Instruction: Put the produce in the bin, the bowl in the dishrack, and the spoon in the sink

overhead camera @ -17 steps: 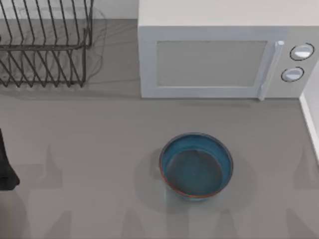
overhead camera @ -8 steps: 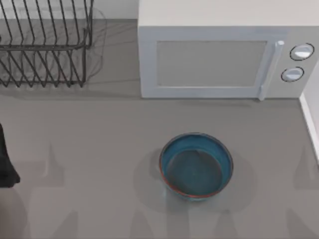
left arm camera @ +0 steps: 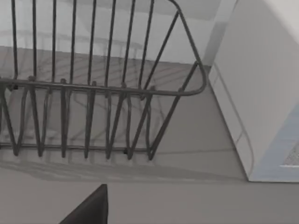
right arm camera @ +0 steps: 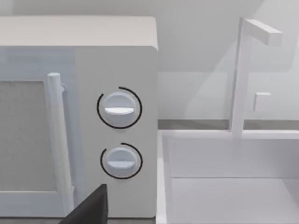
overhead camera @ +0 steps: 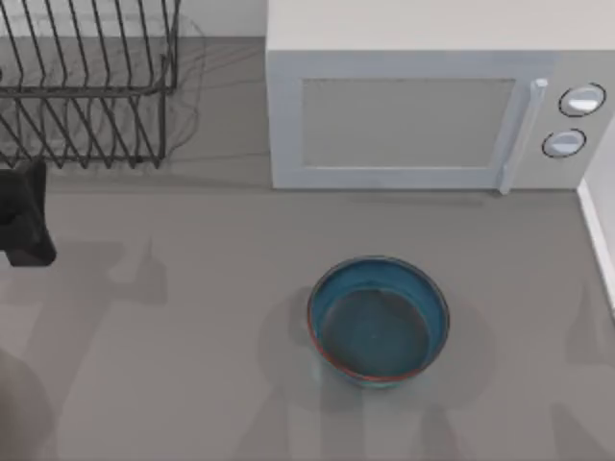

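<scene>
One grey table (overhead camera: 192, 307) carries everything, and no brand, label or readable writing appears on any of it. Largest is the white microwave (overhead camera: 432, 106), standing along the table's far edge from the middle toward the right; its door is closed, with a vertical handle (overhead camera: 519, 134) and two round dials (overhead camera: 574, 120) on the right of its front, unmarked apart from a dark arc around each. The right wrist view faces those dials (right arm camera: 119, 109) and, just beside the microwave, a white sink (right arm camera: 229, 186) with a squared white faucet (right arm camera: 243, 74) at the table's right edge.

Next in size, the dishrack (overhead camera: 86, 82) of dark wire bars sits in the table's far left corner, well apart from the bowl; the left wrist view looks at its near corner (left arm camera: 107, 88) with nothing in the part shown.

The teal bowl (overhead camera: 378, 320) with its reddish-brown rim stands upright right of centre, nearer the table's front edge, nothing in it.

Smallest in view, the left gripper (overhead camera: 24, 221) shows as a dark shape at the table's left edge, just in front of the dishrack; whether its fingers are spread or pressed together cannot be told.
</scene>
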Robot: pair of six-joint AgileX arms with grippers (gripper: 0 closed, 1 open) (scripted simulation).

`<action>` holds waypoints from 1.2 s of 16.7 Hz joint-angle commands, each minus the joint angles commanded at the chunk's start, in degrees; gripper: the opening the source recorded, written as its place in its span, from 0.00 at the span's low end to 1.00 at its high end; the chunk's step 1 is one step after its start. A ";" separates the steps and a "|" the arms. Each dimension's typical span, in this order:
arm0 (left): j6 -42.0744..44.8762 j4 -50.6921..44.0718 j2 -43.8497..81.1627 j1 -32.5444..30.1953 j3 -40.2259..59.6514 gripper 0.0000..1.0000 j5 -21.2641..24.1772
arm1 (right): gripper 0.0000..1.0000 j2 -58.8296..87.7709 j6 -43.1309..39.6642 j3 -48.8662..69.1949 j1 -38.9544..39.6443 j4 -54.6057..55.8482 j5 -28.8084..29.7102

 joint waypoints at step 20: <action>-37.77 -71.71 108.20 -39.29 116.81 1.00 0.35 | 1.00 0.00 0.00 0.00 0.00 0.00 0.00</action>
